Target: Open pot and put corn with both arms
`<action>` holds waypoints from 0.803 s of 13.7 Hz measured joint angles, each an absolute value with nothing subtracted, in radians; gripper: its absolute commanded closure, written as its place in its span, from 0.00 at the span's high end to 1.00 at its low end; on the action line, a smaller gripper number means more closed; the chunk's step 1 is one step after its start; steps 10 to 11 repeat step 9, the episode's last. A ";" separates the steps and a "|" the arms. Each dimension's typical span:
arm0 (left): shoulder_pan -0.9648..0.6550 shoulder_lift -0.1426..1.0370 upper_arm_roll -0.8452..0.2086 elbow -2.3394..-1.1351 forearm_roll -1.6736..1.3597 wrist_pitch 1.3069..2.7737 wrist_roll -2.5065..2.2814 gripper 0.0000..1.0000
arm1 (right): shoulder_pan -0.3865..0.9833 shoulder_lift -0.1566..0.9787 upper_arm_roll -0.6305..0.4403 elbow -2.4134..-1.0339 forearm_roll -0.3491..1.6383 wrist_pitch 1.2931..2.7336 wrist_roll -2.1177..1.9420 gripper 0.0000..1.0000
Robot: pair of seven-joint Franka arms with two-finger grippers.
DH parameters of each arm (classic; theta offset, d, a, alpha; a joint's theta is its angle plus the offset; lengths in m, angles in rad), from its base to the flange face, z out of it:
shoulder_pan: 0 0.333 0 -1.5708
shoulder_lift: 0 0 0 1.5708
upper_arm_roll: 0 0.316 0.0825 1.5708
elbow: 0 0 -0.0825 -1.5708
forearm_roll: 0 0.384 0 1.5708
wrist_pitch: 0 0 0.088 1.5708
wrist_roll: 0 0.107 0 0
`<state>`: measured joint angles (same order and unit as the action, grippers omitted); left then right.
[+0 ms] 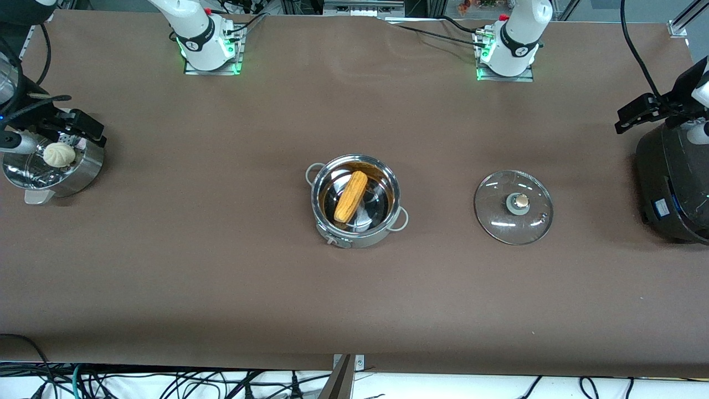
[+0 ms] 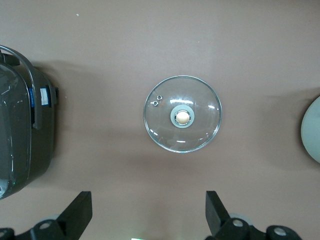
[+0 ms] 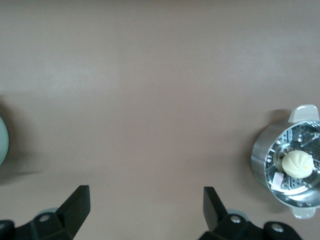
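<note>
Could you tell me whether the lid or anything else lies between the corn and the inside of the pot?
Nothing does. The corn already lies inside the open pot, and the glass lid rests flat on the table beside it, toward the left arm's end.

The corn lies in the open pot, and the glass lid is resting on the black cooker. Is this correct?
Not quite. The corn does lie in the open pot, but the glass lid rests on the table between pot and black cooker, as the front view shows.

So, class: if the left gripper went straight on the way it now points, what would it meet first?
Probably bare table. The left gripper, open, points down just beside the glass lid; depth is unclear.
</note>
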<state>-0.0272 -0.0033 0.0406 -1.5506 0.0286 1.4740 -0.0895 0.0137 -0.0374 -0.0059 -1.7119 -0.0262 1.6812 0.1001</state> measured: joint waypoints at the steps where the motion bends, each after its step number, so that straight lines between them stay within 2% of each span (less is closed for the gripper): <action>1: -0.027 -0.003 0.041 -1.550 0.029 1.474 -0.090 1.00 | 0.021 -0.034 -0.008 -1.702 -0.026 1.669 0.100 1.00; 11: -0.004 -0.003 0.042 -1.537 0.029 1.474 -0.092 1.00 | 0.044 0.033 -0.025 -1.627 -0.026 1.635 0.101 1.00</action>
